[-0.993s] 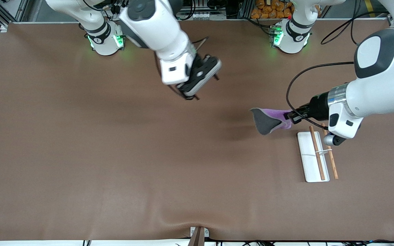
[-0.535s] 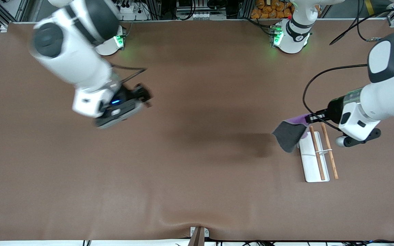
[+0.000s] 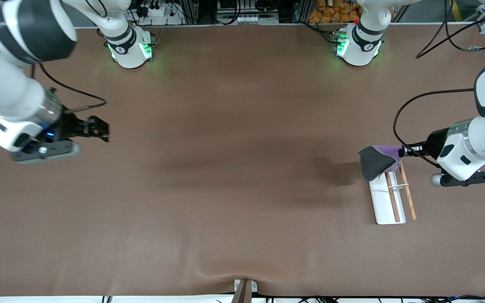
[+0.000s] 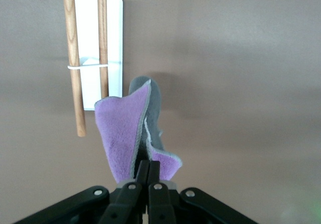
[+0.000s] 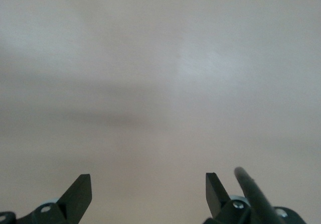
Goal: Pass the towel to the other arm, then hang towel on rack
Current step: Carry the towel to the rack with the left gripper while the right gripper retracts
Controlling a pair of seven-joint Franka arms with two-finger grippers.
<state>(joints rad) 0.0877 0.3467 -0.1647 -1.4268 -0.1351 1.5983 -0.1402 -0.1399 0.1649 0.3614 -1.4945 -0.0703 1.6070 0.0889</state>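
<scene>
From the front I saw my left claw (image 3: 402, 150) clamped on the towel (image 3: 375, 160) over the rack (image 3: 387, 198); its wrist view showed purple. Right claw (image 3: 99, 128) was moving, apart, at nine o'clock over the desk (image 3: 225, 189).

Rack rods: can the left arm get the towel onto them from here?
Probably yes: the left pincer, shut on the towel, hangs over the rack end, nothing between.
</scene>
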